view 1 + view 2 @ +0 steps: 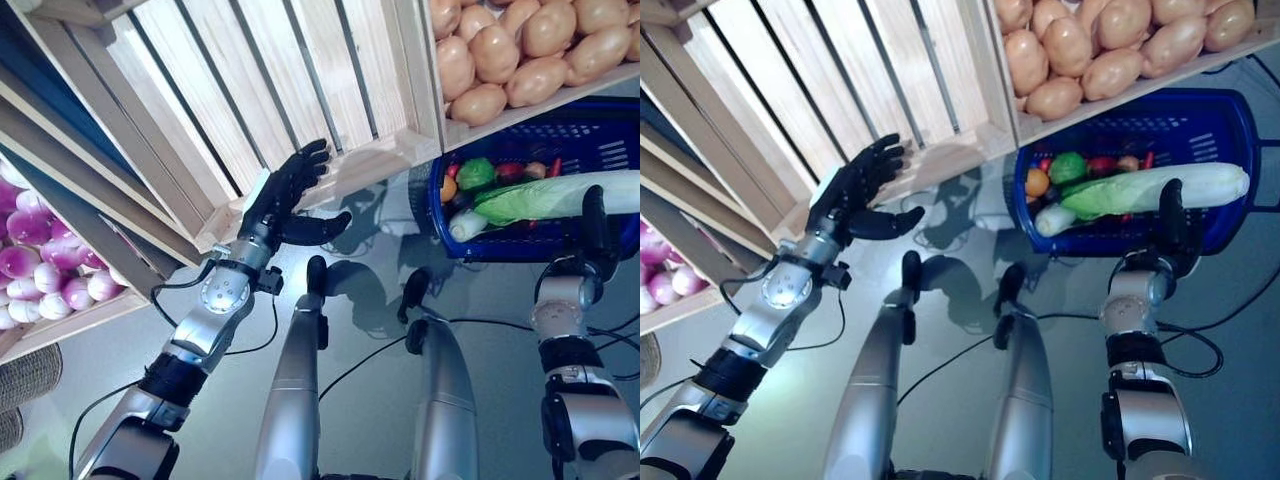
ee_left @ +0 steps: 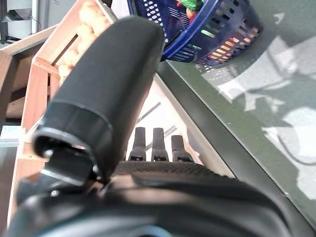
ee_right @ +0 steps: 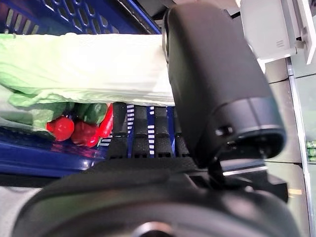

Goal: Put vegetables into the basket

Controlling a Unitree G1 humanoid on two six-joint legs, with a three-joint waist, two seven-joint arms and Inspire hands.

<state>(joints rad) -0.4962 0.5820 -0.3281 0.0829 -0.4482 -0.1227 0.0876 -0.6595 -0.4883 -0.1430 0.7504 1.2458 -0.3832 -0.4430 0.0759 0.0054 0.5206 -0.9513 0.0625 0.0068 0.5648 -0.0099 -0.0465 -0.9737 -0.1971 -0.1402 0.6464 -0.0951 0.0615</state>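
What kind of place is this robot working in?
Probably a mock grocery produce stand: slanted wooden crates hold potatoes and purple-white onions, and a blue shopping basket already holds mixed vegetables.
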